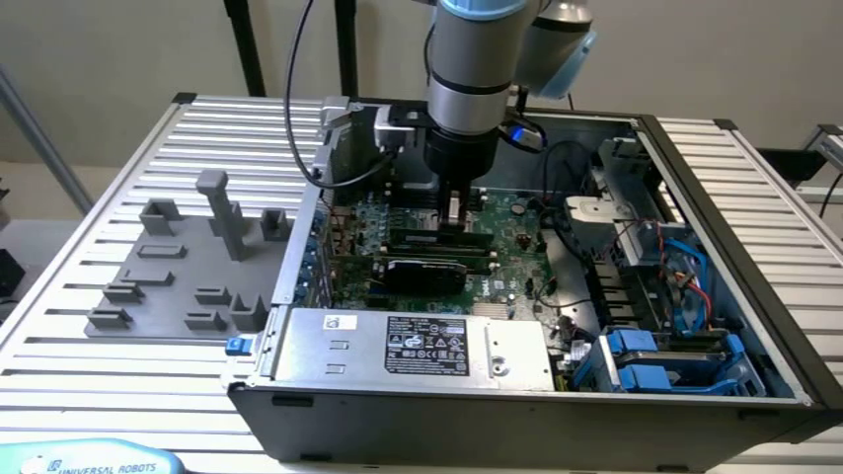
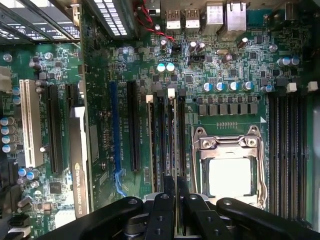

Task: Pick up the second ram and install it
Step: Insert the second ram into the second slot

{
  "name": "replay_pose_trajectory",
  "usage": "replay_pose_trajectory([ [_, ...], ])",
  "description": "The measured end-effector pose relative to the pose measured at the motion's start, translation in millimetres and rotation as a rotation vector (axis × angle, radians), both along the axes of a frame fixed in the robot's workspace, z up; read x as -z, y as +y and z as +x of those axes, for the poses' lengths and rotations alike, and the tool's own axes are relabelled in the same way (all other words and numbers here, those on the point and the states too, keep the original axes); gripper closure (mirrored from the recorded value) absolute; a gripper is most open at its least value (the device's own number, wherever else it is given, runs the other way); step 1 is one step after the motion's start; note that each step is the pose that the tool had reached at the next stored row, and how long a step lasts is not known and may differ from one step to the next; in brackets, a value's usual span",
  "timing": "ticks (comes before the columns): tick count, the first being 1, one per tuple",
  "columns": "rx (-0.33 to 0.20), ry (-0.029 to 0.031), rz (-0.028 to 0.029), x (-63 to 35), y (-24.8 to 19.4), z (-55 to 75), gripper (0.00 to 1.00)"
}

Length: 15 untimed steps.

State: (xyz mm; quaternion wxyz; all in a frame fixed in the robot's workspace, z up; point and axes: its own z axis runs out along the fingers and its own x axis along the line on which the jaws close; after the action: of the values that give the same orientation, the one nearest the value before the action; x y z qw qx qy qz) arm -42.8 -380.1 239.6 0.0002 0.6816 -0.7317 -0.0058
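End effector: the end effector (image 1: 452, 219) hangs straight down from the arm inside the open computer case (image 1: 737, 207), low over the motherboard (image 1: 507, 222); its black fingers (image 2: 161, 210) are closed on the second ram (image 2: 171, 130).
Second ram: held on edge between the fingers, it stands in line with the memory slots (image 2: 160, 145) beside the CPU socket (image 2: 229, 165); in the wrist view its thin edge runs along a slot with white latches at the far end. Whether it is fully seated I cannot tell.
Power supply: a grey power supply (image 1: 409, 346) with a label lies along the case's near edge, in front of the motherboard.
Drive bay: blue drive brackets (image 1: 646, 360) sit in the case's near corner on the exterior view's right, with cables (image 1: 685, 267) running behind them.
Graphics card: a card marked NVIDIA (image 2: 80, 160) stands in an expansion slot, well to the side of the memory slots.
Fixture: grey fixture blocks (image 1: 197, 257) stand on the slatted worktop (image 1: 79, 296) beside the case, on the exterior view's left.
Rear ports: metal port housings (image 2: 200, 17) line the motherboard's edge on the exterior view's left.
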Motion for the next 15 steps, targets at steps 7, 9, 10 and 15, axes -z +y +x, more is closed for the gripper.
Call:
replay_pose_trajectory([
  [7, 0.0, 0.0024, 0.0, 1.6, 0.0, 1.1, 0.86],
  [9, 0.0, 0.0022, 0.0004, 2.3, 0.0, 1.1, 0.86],
  [10, 0.0, 0.0023, 0.0002, 2.7, 0.0, 1.1, 0.86],
  [15, -0.004, 0.0024, -0.0002, 4.6, 0.0, 1.1, 0.86],
])
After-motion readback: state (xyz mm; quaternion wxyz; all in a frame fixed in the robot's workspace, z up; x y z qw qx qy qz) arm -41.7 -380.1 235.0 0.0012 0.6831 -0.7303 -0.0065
